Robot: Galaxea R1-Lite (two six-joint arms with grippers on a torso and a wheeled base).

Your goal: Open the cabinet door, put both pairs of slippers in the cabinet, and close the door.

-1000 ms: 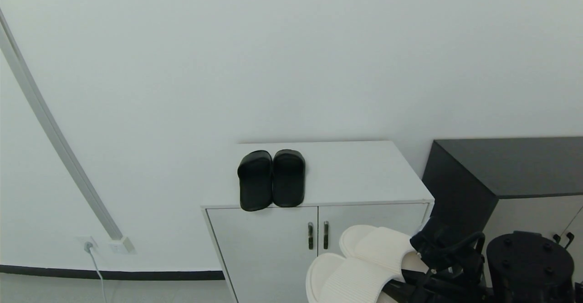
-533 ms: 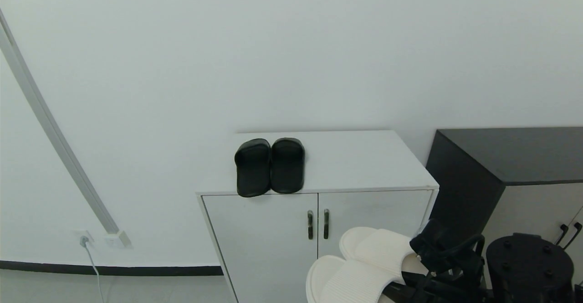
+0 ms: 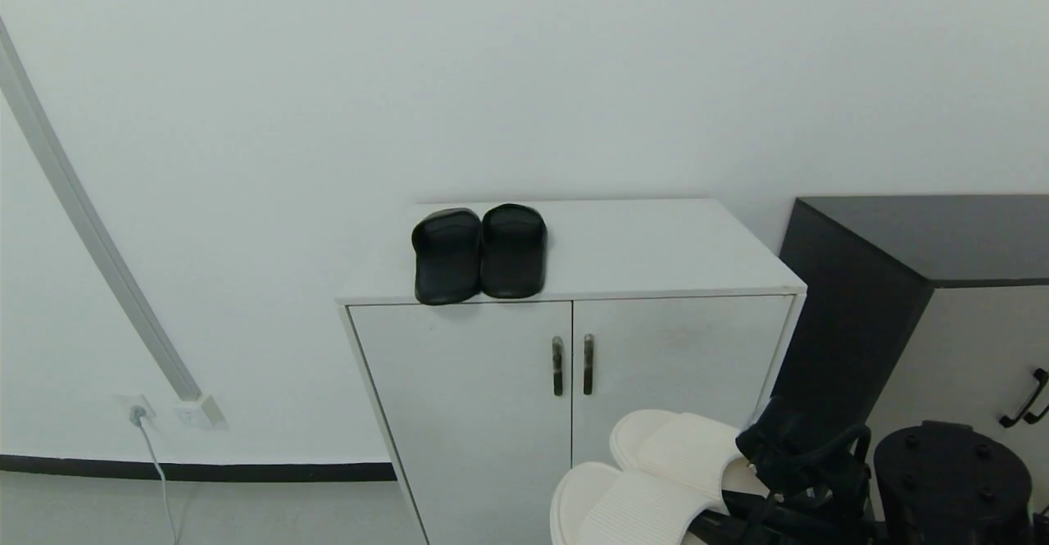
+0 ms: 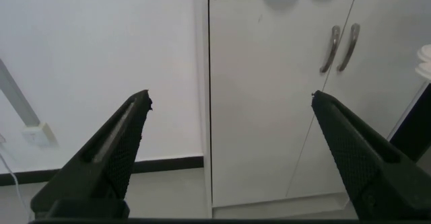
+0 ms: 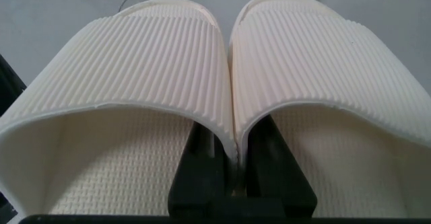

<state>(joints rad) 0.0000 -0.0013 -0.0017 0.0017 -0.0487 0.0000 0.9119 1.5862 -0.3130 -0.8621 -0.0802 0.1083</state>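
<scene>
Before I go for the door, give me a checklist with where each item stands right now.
1. Left claw open and empty: ok.
2. Right claw shut on the white slippers, pinching their inner walls together: ok.
3. Handles unblocked for the left claw: ok.
4. Doors open: not ok, both are shut.
5. Black slippers side by side on the cabinet top, at its front edge: ok.
6. Room inside the cabinet: cannot tell, the doors hide it.
</scene>
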